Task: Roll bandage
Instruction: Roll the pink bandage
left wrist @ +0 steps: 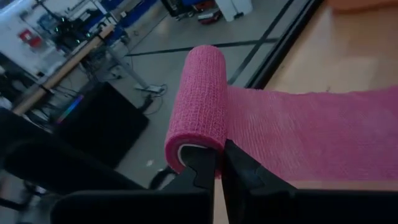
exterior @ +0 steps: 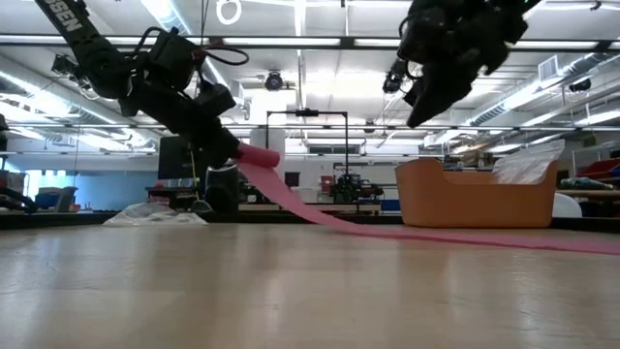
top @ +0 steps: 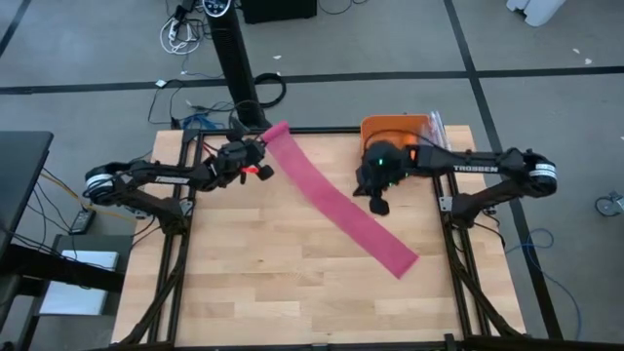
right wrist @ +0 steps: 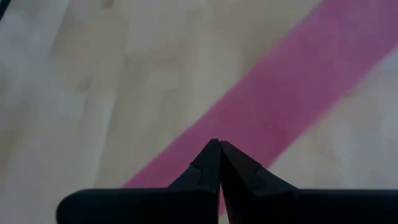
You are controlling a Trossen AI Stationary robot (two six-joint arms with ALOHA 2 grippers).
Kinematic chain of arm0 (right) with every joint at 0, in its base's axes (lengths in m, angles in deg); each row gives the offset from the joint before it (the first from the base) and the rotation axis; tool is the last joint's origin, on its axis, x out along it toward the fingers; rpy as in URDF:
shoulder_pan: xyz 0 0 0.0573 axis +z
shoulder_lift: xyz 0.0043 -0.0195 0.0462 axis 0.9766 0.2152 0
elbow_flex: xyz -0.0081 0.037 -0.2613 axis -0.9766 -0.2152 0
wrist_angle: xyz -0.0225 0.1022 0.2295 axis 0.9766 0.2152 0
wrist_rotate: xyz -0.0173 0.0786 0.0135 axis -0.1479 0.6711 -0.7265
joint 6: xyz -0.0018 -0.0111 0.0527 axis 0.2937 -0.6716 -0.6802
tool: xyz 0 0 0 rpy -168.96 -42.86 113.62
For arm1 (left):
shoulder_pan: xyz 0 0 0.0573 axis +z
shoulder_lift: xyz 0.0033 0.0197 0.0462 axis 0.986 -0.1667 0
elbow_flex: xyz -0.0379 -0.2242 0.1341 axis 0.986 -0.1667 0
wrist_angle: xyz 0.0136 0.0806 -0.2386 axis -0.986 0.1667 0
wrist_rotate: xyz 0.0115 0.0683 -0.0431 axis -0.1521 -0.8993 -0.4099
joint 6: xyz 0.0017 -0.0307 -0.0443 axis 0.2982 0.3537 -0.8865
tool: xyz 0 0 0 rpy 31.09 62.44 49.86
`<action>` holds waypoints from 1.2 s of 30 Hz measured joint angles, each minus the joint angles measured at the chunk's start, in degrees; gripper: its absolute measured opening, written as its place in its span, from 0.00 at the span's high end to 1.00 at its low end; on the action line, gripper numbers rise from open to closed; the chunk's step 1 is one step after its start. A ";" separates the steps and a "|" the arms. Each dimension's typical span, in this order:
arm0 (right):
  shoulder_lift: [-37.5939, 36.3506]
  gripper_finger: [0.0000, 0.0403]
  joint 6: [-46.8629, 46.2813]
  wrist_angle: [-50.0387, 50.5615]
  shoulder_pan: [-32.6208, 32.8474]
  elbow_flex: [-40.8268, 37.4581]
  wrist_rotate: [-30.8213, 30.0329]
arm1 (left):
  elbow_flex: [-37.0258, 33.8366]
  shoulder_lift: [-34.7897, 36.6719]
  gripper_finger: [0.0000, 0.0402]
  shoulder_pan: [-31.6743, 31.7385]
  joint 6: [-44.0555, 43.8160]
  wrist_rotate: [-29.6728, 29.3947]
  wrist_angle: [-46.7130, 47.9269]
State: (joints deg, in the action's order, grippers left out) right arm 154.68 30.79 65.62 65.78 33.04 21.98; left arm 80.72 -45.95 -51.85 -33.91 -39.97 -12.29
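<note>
Wooden table (top: 244, 263): orange bin (top: 390, 129) with clear plastic bag (exterior: 528, 163), unrolled bandage (top: 341, 205) alongside.

The light wooden table (top: 263, 263) is carrying the bandage (top: 346, 216), which is lying diagonally across it as a flat band, and an orange bin (top: 385, 128) sitting at its far edge, apparently holding crinkly plastic.

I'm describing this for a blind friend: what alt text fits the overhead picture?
A long pink bandage lies diagonally across a wooden table. The left gripper holds its rolled far end, while the right gripper, shut and empty, hovers beside the strip near an orange bin.
</note>
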 joint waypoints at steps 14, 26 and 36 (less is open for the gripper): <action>2.64 0.94 -18.10 14.93 34.95 -0.02 -11.29 | 0.00 0.00 0.96 5.18 3.52 9.32 0.04; 13.73 0.69 -28.58 20.75 44.66 -0.04 -11.73 | 0.00 0.00 0.96 5.16 3.19 11.70 0.15; 18.53 0.70 -28.26 21.26 44.65 -0.09 -9.24 | 0.00 0.00 0.96 5.16 1.95 11.69 0.85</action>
State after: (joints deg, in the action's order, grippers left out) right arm 173.21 2.53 86.88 110.43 32.96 12.74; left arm 80.72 -45.95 -46.69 -31.96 -28.28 -11.44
